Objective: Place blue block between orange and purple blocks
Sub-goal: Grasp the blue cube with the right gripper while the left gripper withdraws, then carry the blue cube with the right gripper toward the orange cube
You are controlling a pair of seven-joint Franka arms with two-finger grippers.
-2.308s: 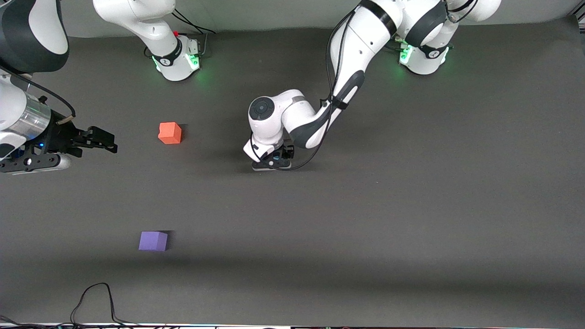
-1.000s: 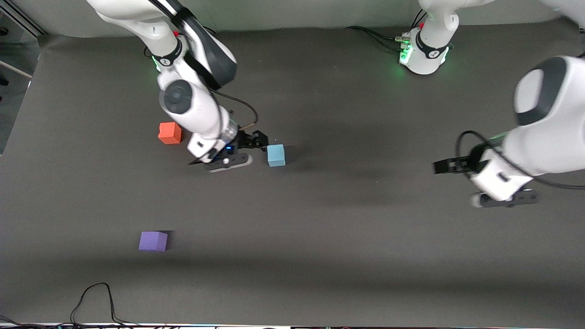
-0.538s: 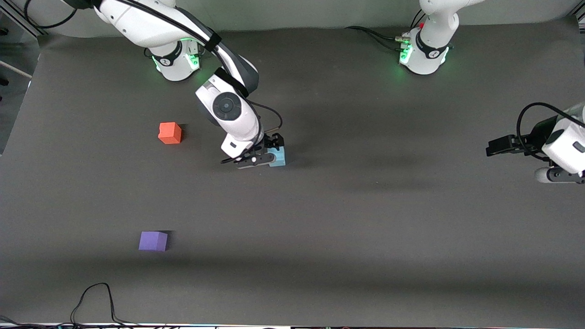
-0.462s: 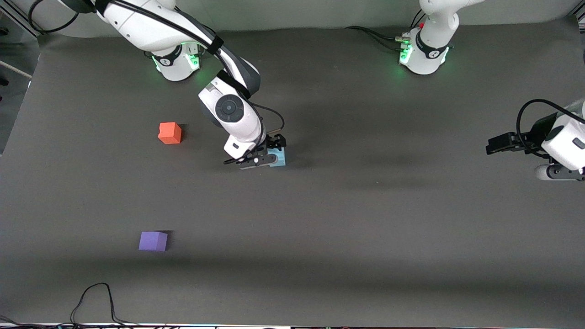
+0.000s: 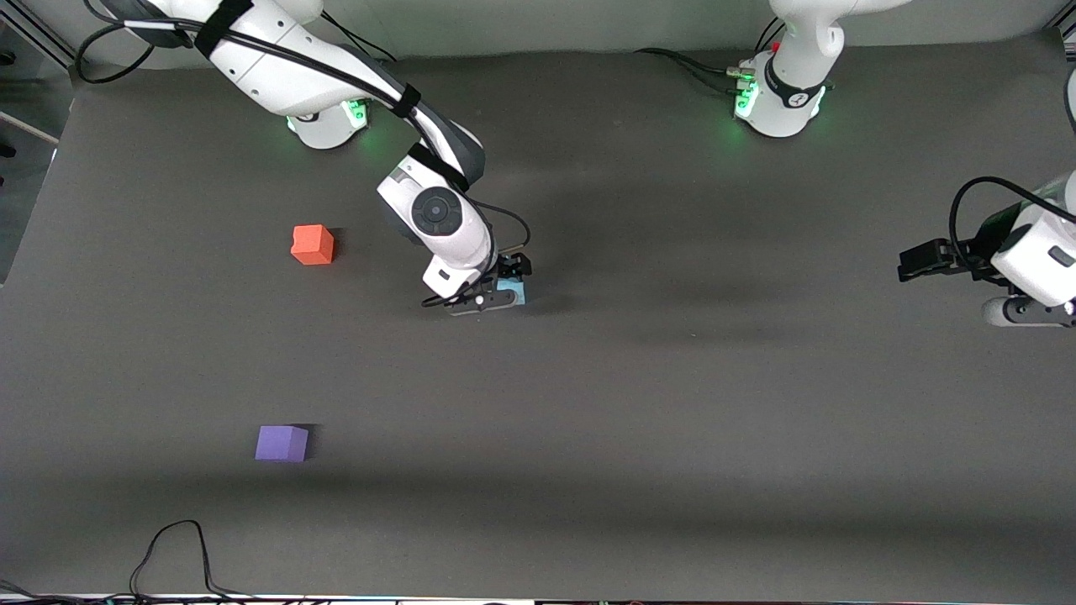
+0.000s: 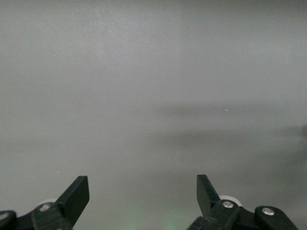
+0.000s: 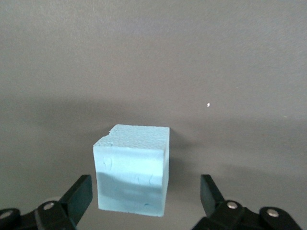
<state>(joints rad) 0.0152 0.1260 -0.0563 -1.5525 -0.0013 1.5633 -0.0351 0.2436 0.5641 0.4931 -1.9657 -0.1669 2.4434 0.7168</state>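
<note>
Best to centre the wide-open right gripper squarely astride the blue block, seemingly off-centre, before closing; left gripper waiting, likewise spread wide.

A robotics laboratory's test bench: two white-and-black robot arms stand bolted along one edge of a table covered in plain dark grey matting, green status lights glowing at their bases; black cables trail off the table's edge; three small foam cubes, orange, purple and light blue, sit on the mat as test pieces
</note>
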